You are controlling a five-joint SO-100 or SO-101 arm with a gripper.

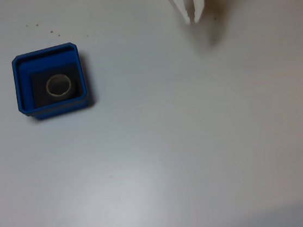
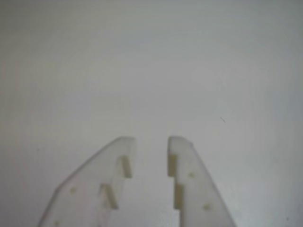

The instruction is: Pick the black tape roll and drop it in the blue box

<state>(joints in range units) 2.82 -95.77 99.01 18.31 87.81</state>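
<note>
The black tape roll [image 1: 48, 88] lies flat on the dark floor of the blue box [image 1: 46, 51], at the left of the fixed view; its pale core ring faces up. My white gripper [image 1: 194, 19] hangs at the top edge of that view, far to the right of the box and pointing down at bare table. In the wrist view the gripper [image 2: 151, 142] shows two white fingers [image 2: 187, 161] with a narrow gap between them and nothing in it.
A white table [image 1: 198, 141] spreads all around the box. A few small dark specks [image 1: 37, 25] mark the surface behind the box. The gripper's shadow [image 1: 214, 38] falls just beside the fingertips.
</note>
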